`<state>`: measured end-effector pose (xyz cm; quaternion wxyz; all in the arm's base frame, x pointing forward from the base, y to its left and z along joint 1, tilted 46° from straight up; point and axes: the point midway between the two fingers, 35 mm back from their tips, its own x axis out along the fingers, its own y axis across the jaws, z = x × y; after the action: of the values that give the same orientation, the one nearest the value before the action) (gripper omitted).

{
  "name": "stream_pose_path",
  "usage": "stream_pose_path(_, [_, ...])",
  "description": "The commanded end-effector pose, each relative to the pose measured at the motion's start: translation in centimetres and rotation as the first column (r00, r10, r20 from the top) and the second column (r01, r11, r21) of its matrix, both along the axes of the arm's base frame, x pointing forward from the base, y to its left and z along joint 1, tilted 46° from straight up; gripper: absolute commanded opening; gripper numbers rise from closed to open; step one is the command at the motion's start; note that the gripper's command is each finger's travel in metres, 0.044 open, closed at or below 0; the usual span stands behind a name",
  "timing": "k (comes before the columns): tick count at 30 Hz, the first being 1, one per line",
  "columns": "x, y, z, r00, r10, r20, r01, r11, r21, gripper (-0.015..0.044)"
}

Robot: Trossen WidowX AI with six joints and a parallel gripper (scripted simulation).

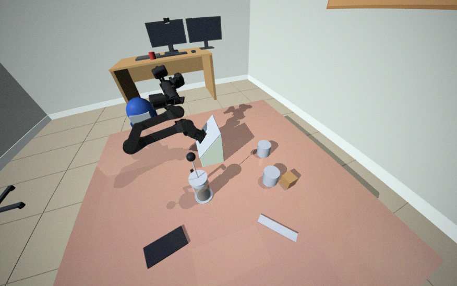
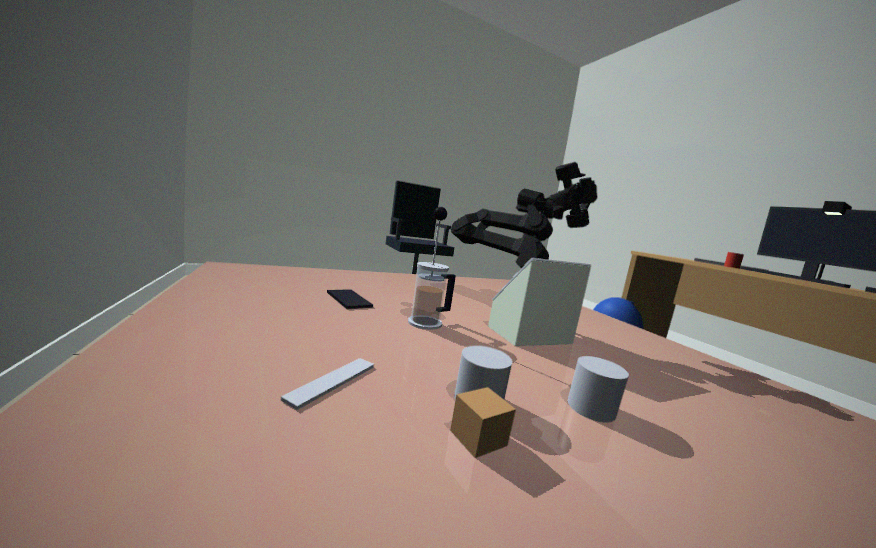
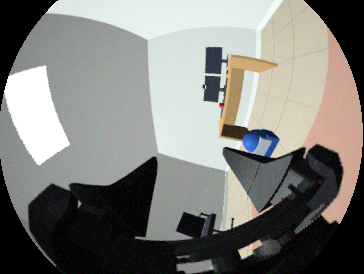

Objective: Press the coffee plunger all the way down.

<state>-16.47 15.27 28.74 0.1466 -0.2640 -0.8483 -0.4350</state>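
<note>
On the near part of the bench [image 1: 320, 236] lie 1 dark flat slab [image 1: 165, 246] and 1 pale flat strip [image 1: 277, 227]. Further in stands the coffee press [image 1: 201, 190], upright near the middle, with brown liquid in its glass body. Its plunger [image 1: 191, 156] is fully raised: a thin rod rises from the lid to 1 black ball knob, so the long axis is close to vertical and the press must go straight down along it.

To the right of the press are 2 grey cylinders [image 1: 271, 176] and 1 small tan cube [image 1: 289, 179] just beside the nearer cylinder. Behind the press stands 1 pale wedge-shaped block [image 1: 211, 143].

Furthest back is the single arm, folded low, its gripper [image 1: 159, 72] lifted high and turned away toward the desk. The jaws stand wide open and hold nothing. The knob lies well apart from the jaws, nearer the viewer and lower, with the wedge block between the arm's base and the press. By my judgement, the coming move turns on swinging over that block and arriving directly above the knob.
</note>
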Motion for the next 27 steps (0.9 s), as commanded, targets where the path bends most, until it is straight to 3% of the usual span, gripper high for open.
stream_pose_path(1, [0.0, 0.3, 0.0, 1.000, -0.011, 0.001, 0.011, 1.000, -0.005, 0.0426])
stream_pose_path(10, [2.8, 8.1, -1.9, 0.930, -0.348, 0.119, 0.362, 0.925, -0.116, 0.0440])
stream_pose_path(17, [9.7, 16.2, -6.9, 0.638, -0.649, 0.414, 0.763, 0.606, -0.227, 0.0440])
stream_pose_path(22, [16.1, 18.4, -11.3, 0.338, -0.652, 0.678, 0.937, 0.301, -0.178, 0.0440])
stream_pose_path(27, [21.6, 17.8, -14.8, 0.082, -0.494, 0.866, 0.996, 0.073, -0.052, 0.0440])
